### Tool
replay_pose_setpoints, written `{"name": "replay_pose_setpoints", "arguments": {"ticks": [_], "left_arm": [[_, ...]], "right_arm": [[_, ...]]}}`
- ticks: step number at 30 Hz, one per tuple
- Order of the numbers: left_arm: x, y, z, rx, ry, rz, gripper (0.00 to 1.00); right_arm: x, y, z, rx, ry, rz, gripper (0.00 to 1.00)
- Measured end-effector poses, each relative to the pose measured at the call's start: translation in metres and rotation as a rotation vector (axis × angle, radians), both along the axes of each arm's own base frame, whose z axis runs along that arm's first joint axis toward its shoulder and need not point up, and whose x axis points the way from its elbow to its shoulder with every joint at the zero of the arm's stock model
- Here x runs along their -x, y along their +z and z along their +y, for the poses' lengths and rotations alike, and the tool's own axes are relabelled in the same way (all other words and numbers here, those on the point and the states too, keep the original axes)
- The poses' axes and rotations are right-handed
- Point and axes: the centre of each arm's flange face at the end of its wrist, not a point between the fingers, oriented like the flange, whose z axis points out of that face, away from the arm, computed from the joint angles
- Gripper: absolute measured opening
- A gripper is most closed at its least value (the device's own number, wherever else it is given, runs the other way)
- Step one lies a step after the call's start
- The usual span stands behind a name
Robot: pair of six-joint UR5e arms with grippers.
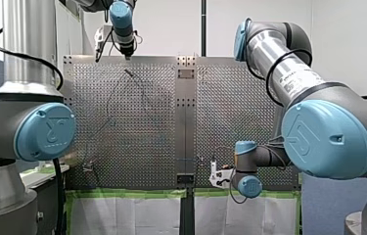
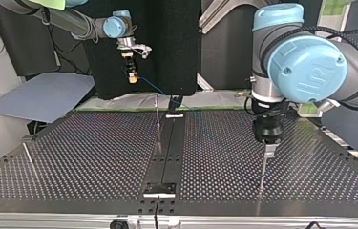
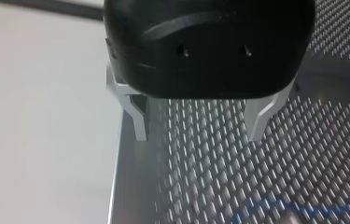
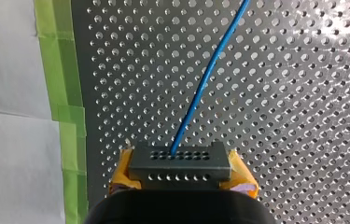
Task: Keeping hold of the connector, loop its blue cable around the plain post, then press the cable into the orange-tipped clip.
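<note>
Our right fingers clamp the rigid connector, upper left in the top view; we'd grip only there, as its thin blue cable looks light and floppy; left fingers wide, empty.

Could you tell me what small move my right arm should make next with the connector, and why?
Probably carry the connector down towards the thin post at mid-table. My right gripper is shut on it, held up in the air, and the blue cable runs off straight, not yet round any post. My left gripper is open, empty.
</note>
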Motion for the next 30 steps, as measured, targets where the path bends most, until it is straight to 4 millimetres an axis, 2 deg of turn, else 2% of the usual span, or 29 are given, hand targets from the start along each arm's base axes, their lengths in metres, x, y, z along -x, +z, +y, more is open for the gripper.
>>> {"name": "replay_pose_setpoints", "arguments": {"ticks": [15,24,30], "left_arm": [[-0.021,-0.032,-0.066,-0.134,-0.066,-0.045,1.0],[-0.057,-0.071,-0.074,-0.24,0.014,-0.037,1.0],[-0.066,-0.077,-0.068,-0.299,0.076,-0.042,1.0]], "right_arm": [[-0.001,0.0,0.0,0.001,0.011,-0.001,0.0],[-0.002,0.0,0.001,0.001,0.02,-0.001,0.0],[-0.002,0.0,0.001,0.002,0.023,0.0,0.0]]}}
